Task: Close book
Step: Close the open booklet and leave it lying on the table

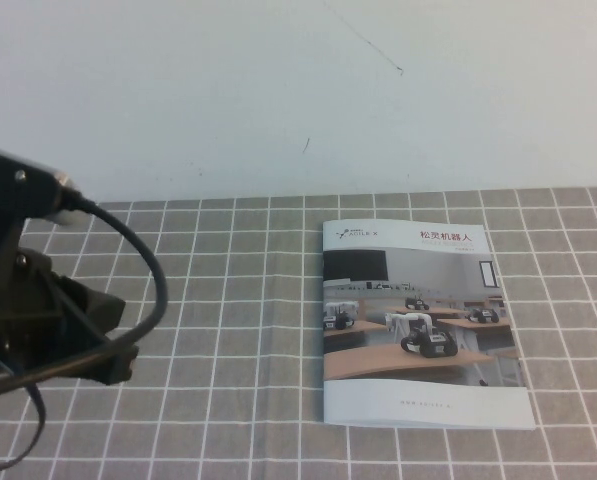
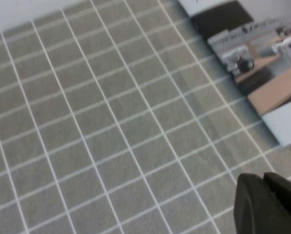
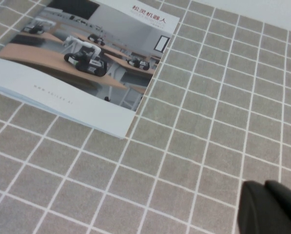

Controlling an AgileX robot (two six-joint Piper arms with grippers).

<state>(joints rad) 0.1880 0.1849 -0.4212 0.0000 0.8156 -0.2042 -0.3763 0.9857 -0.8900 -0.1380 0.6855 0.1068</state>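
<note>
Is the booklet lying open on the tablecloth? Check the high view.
No, the booklet lies shut, cover up; the left gripper hangs off to its left, the right gripper to its right, neither touching it.

Tablecloth [image 1: 208, 300], grey with a white grid of squares, lies flat with a faint fold band; wall [image 1: 228, 90], white, stands behind, bearing a few thin dark marks.

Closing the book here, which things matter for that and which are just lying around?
For the job: book, already shut, cover up; left gripper, over bare cloth to the book's left; right gripper, over cloth to the book's right.
Just there: checked tablecloth; white wall; left arm's black cable.
</note>
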